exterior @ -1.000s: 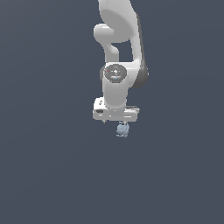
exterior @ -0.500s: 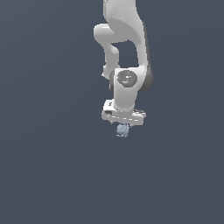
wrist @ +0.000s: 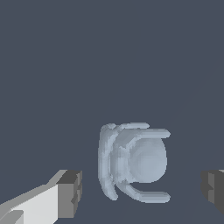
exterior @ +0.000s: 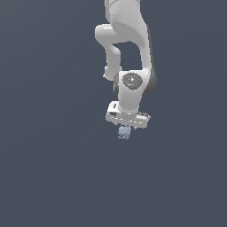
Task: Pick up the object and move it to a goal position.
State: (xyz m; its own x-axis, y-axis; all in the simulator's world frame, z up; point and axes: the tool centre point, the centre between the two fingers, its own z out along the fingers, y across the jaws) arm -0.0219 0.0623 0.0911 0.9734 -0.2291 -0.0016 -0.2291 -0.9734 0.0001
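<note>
The object [exterior: 124, 132] is a tiny pale blue-grey lump with curved ribs, sitting directly under the white hand in the exterior view. In the wrist view the object [wrist: 135, 162] lies between the two fingers. My gripper [exterior: 126, 129] is open. In the wrist view, one dark pad [wrist: 70, 192] and the other pad [wrist: 214, 189] stand apart from the object, with a gap on each side. The gripper [wrist: 142, 190] straddles the object without touching it.
A uniform dark grey-blue surface [exterior: 53, 177] fills both views. The white arm [exterior: 128, 40] rises from the hand to the top of the exterior view. No goal marker shows.
The hand has moved slightly to the exterior view's right and lower, closer over the object. The object has stayed in place.
</note>
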